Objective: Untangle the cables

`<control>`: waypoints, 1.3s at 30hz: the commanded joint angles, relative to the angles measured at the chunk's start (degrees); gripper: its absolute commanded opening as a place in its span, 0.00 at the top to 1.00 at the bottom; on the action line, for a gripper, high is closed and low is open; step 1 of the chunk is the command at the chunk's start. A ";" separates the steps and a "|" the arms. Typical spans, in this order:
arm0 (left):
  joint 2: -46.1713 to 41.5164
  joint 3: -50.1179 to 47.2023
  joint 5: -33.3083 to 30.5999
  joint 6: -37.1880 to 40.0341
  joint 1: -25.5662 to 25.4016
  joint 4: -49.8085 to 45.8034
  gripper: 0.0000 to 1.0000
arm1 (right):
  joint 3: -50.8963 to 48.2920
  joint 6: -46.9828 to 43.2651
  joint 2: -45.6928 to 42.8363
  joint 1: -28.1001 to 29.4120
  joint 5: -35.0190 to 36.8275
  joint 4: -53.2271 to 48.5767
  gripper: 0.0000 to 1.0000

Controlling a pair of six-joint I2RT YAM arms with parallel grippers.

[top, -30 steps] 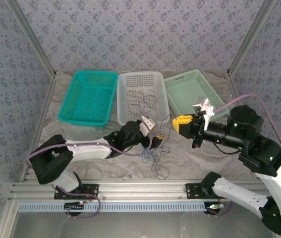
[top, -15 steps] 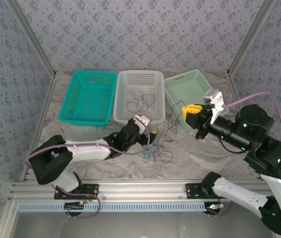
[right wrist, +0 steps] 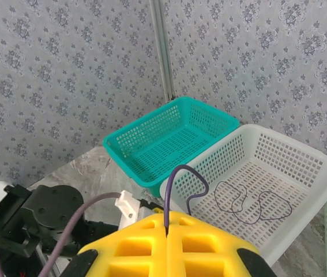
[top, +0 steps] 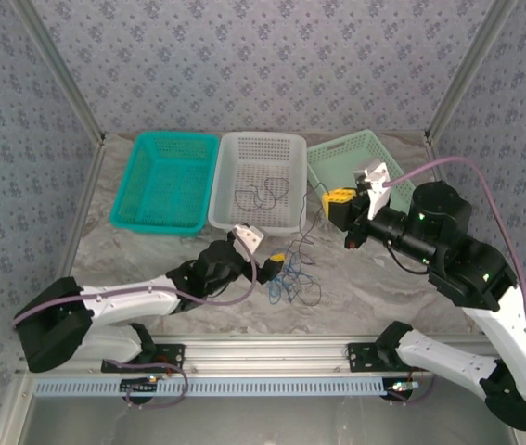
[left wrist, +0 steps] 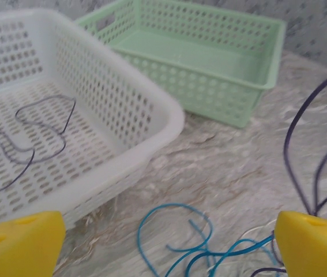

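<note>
Top external view: the cables (top: 292,276) lie as a loose heap of blue and dark wires on the table (top: 355,297), low in the middle of the frame, just below the white basket (top: 263,153). The left gripper (top: 275,267) sits at the left edge of this heap, its fingers spread wide with nothing grasped. In the left wrist view the yellow fingers (left wrist: 19,242) stand at the lower corners. A blue cable (left wrist: 175,206) curls on the table between them, its loops running mostly left to right.

The right gripper (top: 339,199) hangs to the upper right of the heap, in front of the green basket (top: 351,167). Its fingers are clenched on a purple cable (right wrist: 166,193). In the right wrist view this cable rises out of the seam between the yellow pads and bends over to the right in a small arch. From above, its long axis goes from the gripper down and to the left, into the heap.

One dark cable (top: 263,197) lies looped flat in the white basket, stretched left to right. The teal basket (top: 165,185) is at the upper left.
</note>
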 commanded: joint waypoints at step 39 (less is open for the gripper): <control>13.60 5.79 3.16 -8.23 -6.41 17.70 0.08 | 3.56 9.16 2.95 0.18 -1.56 13.77 1.00</control>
